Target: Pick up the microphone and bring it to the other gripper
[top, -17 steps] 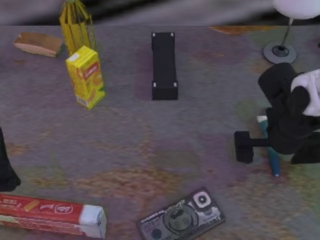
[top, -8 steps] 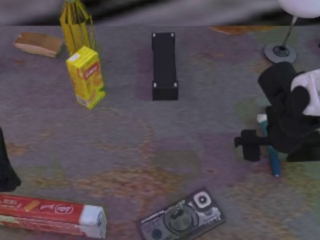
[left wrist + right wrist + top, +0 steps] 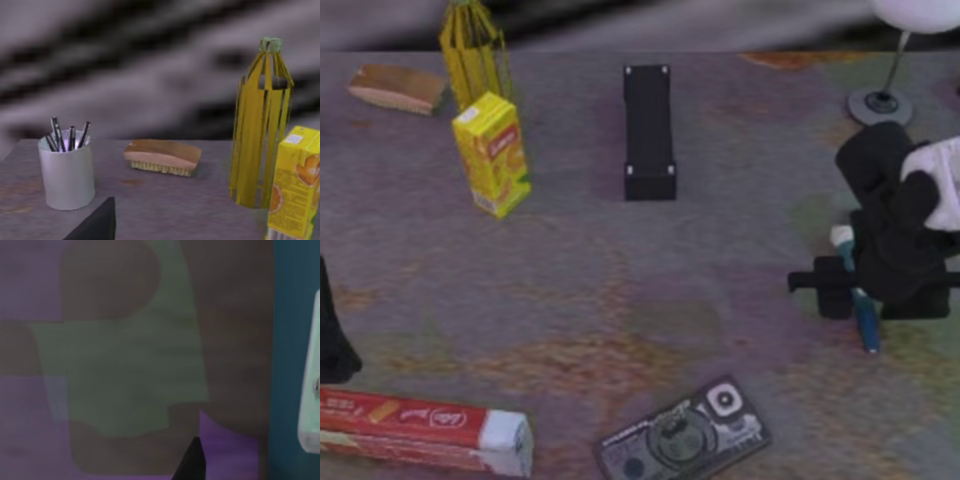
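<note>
The microphone (image 3: pixel 867 322) lies on the table at the right, its white head (image 3: pixel 842 237) toward the far side and its teal handle toward the front. My right gripper (image 3: pixel 872 293) is lowered over it, open, with one black finger on each side of the handle and a narrow gap left. In the right wrist view the teal handle (image 3: pixel 290 340) with its white switch strip (image 3: pixel 311 365) stands apart from one black fingertip (image 3: pixel 192 462). The other gripper, my left gripper (image 3: pixel 330 345), is parked at the table's left edge, open; one finger (image 3: pixel 95 225) shows in its wrist view.
A long black box (image 3: pixel 649 132) lies at the back centre. A yellow juice carton (image 3: pixel 492 153), a yellow bottle (image 3: pixel 473 50) and a brush (image 3: pixel 397 88) stand at the back left. A lamp base (image 3: pixel 880 103) is behind my right arm. A red box (image 3: pixel 420 428) and a flat camera-like object (image 3: pixel 682 436) lie along the front.
My right gripper's fingers have drawn inward toward the microphone handle from both sides. The microphone and my left arm have not moved.
</note>
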### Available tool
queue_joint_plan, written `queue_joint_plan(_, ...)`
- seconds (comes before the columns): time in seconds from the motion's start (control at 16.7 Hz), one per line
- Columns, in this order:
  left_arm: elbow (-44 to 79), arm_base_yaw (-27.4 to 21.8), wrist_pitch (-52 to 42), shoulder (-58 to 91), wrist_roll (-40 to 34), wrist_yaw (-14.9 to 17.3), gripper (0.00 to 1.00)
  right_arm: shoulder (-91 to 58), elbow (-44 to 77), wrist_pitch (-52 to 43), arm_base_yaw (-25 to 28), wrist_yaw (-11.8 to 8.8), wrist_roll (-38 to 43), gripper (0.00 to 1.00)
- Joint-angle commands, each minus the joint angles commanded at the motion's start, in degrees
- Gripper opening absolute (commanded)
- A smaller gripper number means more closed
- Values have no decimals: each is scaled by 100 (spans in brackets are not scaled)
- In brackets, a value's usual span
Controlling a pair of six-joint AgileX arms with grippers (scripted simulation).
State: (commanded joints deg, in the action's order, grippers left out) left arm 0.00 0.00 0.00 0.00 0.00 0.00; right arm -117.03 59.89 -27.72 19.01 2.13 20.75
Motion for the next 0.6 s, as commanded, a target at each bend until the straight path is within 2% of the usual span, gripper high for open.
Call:
queue_joint_plan(0.06, 0, 0, 0, 0, 0, 0, 100, 389, 147, -214, 16, 105, -50, 0)
queue_joint_plan(0.24, 0, 0, 0, 0, 0, 0, 100, 421, 111, -21, 24, 30, -101, 0)
queue_joint_plan(0.42, 0, 0, 0, 0, 0, 0, 100, 548, -32, 694, 35, -235, -270, 0)
queue_joint_plan(0.6, 0, 0, 0, 0, 0, 0, 100, 766, -296, 1814, 30, -637, -519, 0)
